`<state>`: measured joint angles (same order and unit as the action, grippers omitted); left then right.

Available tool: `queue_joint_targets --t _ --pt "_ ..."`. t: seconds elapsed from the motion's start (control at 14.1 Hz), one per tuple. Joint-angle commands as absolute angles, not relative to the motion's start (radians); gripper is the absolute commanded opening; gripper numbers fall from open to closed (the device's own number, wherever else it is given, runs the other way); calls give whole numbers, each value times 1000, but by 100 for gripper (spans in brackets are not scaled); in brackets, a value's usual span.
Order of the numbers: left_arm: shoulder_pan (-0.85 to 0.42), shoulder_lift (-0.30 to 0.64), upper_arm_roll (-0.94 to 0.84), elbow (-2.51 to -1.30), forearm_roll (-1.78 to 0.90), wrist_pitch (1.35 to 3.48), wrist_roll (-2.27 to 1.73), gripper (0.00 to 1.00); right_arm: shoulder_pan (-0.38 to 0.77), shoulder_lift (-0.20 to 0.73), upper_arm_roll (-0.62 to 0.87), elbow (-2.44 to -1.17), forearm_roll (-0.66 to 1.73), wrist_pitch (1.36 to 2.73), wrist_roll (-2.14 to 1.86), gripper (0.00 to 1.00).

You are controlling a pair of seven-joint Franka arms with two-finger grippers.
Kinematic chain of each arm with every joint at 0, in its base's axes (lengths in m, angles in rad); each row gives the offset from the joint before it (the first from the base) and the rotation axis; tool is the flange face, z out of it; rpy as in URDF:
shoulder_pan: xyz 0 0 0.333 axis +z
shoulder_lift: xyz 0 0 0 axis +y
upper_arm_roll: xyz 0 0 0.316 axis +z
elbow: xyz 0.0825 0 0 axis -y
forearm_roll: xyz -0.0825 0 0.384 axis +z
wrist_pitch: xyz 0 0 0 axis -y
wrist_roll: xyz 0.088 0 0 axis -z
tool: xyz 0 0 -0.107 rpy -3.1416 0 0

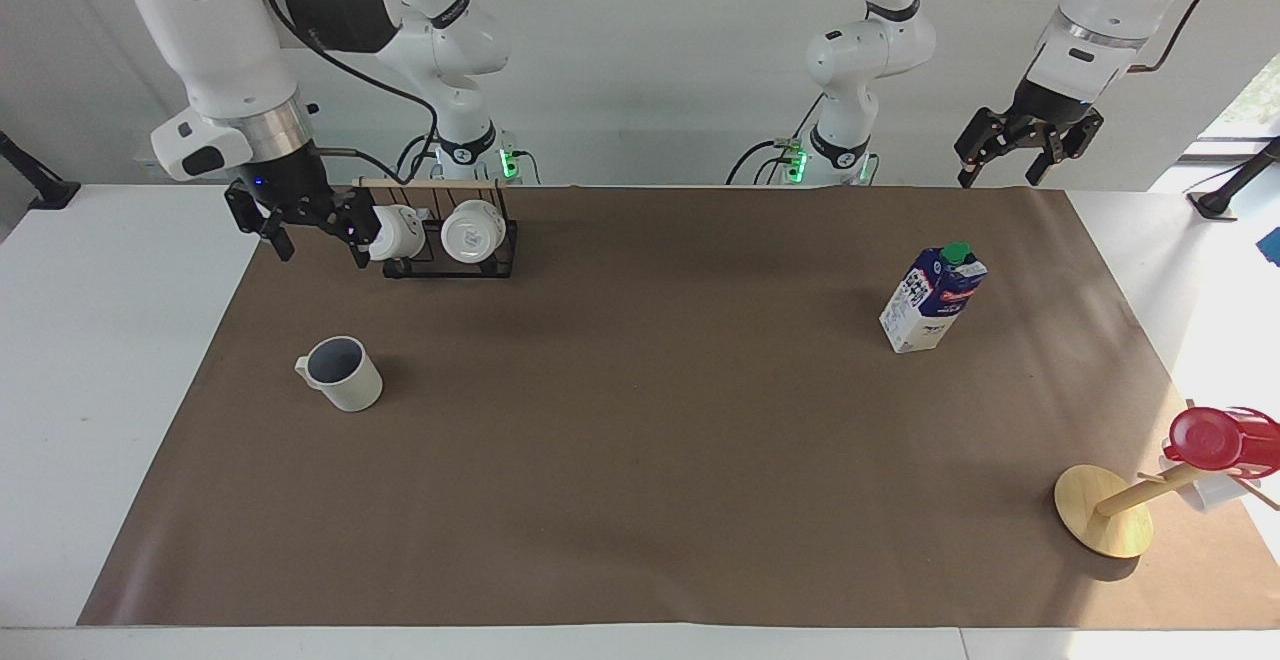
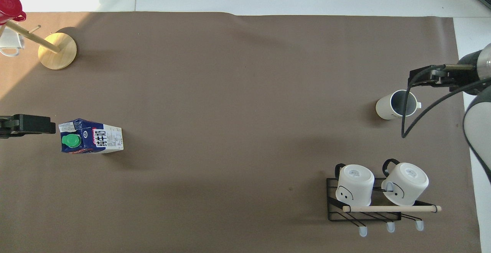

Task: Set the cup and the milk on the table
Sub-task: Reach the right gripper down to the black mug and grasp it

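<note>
Off-white cup (image 1: 343, 373) upright, untouched | right hand (image 1: 313, 225) open, raised | left hand (image 1: 1030, 145) open

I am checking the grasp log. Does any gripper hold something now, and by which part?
Nothing is held. The right gripper is open in the air above the cup; the left gripper, also open, waits up near the milk.

Left tool (image 2: 27, 125) (and red cup (image 2: 9, 5)) cut off at overhead view's edge.
</note>
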<state>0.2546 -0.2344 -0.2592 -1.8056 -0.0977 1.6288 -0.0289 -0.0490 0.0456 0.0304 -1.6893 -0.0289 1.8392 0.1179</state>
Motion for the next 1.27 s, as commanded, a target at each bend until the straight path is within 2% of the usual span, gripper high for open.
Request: queue_joint_targets --t 0.0,0.21,0.64,0.78,0.99,1.2 --pt "261 -236 -264 -1789 -89 1601 -28 100 -84 28 37 -1860 -32 1997 91 100" --pt "262 -236 -262 -1789 -89 1601 -28 100 -101 55 37 -1931 -32 2110 91 100" --pt "262 -236 -262 -1789 -89 1601 -28 100 -103 107 37 -1944 -41 2163 95 100" --pt "262 -235 -262 -1789 -89 1601 -28 100 -113 162 37 -1945 -60 2209 91 100" --pt "262 -236 -262 -1789 -89 1601 -28 100 -117 156 37 -1980 -60 2217 95 100" --pt "262 -236 -262 -1789 -89 1601 -28 100 -118 204 37 -1980 -67 2272 92 100"
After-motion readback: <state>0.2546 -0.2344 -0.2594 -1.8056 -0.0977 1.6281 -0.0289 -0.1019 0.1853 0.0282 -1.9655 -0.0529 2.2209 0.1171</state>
